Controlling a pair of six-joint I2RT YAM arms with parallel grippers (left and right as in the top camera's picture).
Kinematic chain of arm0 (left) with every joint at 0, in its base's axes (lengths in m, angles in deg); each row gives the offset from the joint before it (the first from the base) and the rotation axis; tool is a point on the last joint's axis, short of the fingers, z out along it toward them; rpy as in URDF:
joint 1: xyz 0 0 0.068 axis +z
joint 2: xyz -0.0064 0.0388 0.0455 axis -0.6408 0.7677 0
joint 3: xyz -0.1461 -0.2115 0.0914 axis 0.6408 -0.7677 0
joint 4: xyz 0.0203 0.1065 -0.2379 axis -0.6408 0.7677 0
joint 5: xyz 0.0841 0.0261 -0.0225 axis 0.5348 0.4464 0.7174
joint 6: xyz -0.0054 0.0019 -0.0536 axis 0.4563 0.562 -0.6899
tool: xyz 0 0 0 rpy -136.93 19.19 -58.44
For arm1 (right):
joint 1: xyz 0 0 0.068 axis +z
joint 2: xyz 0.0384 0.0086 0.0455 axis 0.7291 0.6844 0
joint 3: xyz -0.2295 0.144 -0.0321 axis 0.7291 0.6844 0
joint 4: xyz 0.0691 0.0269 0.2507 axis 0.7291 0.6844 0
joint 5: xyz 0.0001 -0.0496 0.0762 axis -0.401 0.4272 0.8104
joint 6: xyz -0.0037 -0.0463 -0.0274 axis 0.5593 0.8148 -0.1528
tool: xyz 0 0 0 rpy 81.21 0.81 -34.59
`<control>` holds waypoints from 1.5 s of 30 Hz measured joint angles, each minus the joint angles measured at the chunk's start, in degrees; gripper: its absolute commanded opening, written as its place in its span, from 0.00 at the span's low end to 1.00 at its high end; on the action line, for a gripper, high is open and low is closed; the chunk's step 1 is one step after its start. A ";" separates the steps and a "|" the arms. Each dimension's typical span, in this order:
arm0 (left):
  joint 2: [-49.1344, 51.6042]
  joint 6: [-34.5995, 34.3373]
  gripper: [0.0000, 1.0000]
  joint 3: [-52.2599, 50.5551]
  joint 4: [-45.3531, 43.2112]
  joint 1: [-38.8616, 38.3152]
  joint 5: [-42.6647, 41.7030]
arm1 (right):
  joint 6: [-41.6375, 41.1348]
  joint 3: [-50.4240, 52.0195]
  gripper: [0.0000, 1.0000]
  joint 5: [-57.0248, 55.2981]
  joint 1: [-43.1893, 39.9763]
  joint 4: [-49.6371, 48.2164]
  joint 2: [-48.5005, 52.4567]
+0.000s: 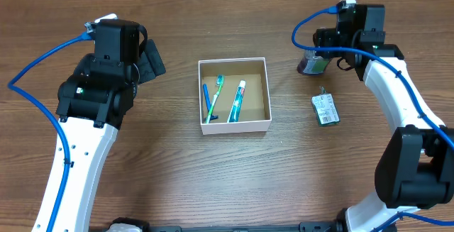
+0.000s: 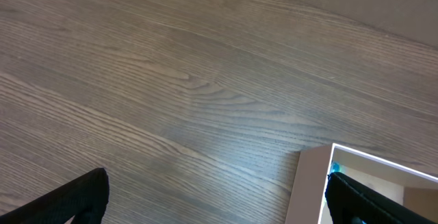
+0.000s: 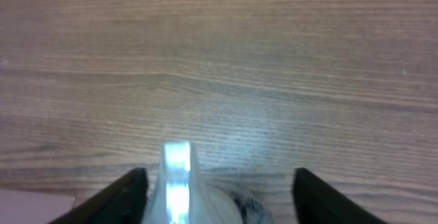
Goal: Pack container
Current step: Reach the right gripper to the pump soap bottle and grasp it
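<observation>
The small bottle (image 3: 179, 183) sits off-centre between the spread, empty fingers of the right end effector (image 3: 220, 196), so closing now should grip it between them, while the container (image 1: 234, 95) lies mid-counter, well apart to that end effector's left.

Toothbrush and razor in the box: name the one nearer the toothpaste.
The green toothbrush; it lies between the blue razor and the toothpaste, while the razor lies by the box wall.
</observation>
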 measured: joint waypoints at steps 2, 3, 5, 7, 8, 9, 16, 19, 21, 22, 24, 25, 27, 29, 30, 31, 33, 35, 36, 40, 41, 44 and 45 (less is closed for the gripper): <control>0.00 0.00 1.00 0.00 0.00 0.00 0.00 | 0.09 0.00 0.66 0.52 0.00 -0.72 0.00; 0.00 0.00 1.00 0.00 -0.02 0.00 0.00 | 0.09 0.00 0.65 0.76 0.02 -1.01 0.00; 0.00 -0.02 1.00 0.00 0.00 0.00 0.00 | 0.09 0.00 0.62 1.16 0.13 -2.19 0.28; 0.00 0.00 1.00 0.00 -0.02 0.00 0.00 | 0.07 0.00 0.60 1.27 0.31 -2.32 0.70; 0.00 0.00 1.00 0.00 0.00 0.00 0.00 | 0.20 0.00 0.60 1.40 0.33 -2.32 0.87; 0.00 0.00 1.00 0.00 0.00 0.00 0.00 | 0.11 0.00 0.60 1.60 0.39 -2.40 1.07; 0.00 -0.02 1.00 0.00 0.00 0.00 0.00 | 0.31 0.00 0.46 1.95 0.48 -2.10 1.29; 0.00 -0.02 1.00 0.00 0.00 0.00 0.00 | 0.11 0.00 0.41 2.19 0.46 -0.79 1.29; 0.00 -0.02 1.00 0.00 0.00 0.00 0.00 | 0.11 0.00 0.40 2.27 0.48 -0.59 1.31; 0.00 0.00 1.00 0.00 -0.02 0.00 0.00 | 0.11 0.00 0.39 2.29 0.46 -0.55 1.33; 0.00 -0.02 1.00 0.00 0.00 0.00 0.00 | 0.04 0.00 0.36 2.29 0.48 -0.57 1.33; 0.00 0.00 1.00 0.00 0.00 0.00 0.00 | 0.07 0.00 0.34 2.29 0.46 -0.57 1.33; 0.00 0.00 1.00 0.00 0.00 0.00 0.00 | 0.26 0.00 0.32 2.32 0.48 -0.70 1.33; 0.00 -0.02 1.00 0.00 0.00 0.00 0.00 | 0.07 0.00 0.30 2.29 0.48 -0.83 1.33; 0.00 -0.02 1.00 0.00 0.00 0.00 0.00 | 0.09 0.00 0.27 2.29 0.48 -0.83 1.36; 0.00 -0.02 1.00 0.00 0.00 0.00 0.00 | 0.09 0.00 0.26 2.32 0.48 -0.85 1.38; 0.00 -0.02 1.00 0.00 0.00 0.00 0.00 | 0.09 0.00 0.24 2.10 0.48 -0.87 1.49; 0.00 0.00 1.00 0.00 0.00 0.00 0.00 | 0.24 0.00 0.22 1.97 0.46 -1.09 1.55; 0.00 -0.02 1.00 0.00 0.00 0.00 0.00 | 0.24 0.00 0.21 2.01 0.46 -1.20 1.55; 0.00 -0.02 1.00 0.00 0.00 0.00 -0.02 | 0.26 0.00 0.19 2.08 0.48 -1.25 1.60; 0.00 0.00 1.00 0.00 0.00 0.00 0.00 | 0.22 0.00 0.19 2.05 0.48 -1.25 1.60; 0.00 -0.02 1.00 0.00 0.00 0.00 0.00 | 0.26 0.00 0.18 2.05 0.48 -1.25 1.60; 0.00 -0.02 1.00 0.00 0.00 0.00 0.00 | 0.26 0.00 0.18 2.05 0.48 -1.22 1.60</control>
